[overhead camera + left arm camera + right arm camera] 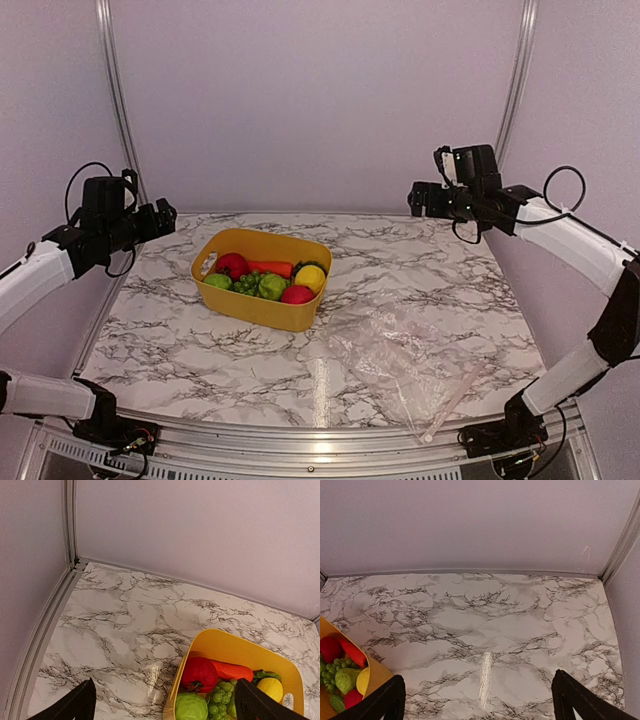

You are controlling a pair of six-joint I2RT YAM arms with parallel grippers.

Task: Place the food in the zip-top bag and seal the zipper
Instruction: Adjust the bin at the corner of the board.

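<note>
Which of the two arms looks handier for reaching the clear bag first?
Probably the right. The zip-top bag lies on the right arm's side, near its base; the yellow tub lies nearer the left arm. Both jaws stand open and empty.

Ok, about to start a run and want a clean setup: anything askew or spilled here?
Nothing spilled; the food sits in the yellow tub. Only the zip-top bag lies crumpled and slanted, its zipper end reaching the near edge of the table.

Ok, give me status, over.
Left gripper and right gripper open, raised clear. Small plastic toy fruits and vegetables in yellow plastic tub. Clear crinkly zip-top bag flat on marble table, empty. Nothing between tub and bag.
</note>
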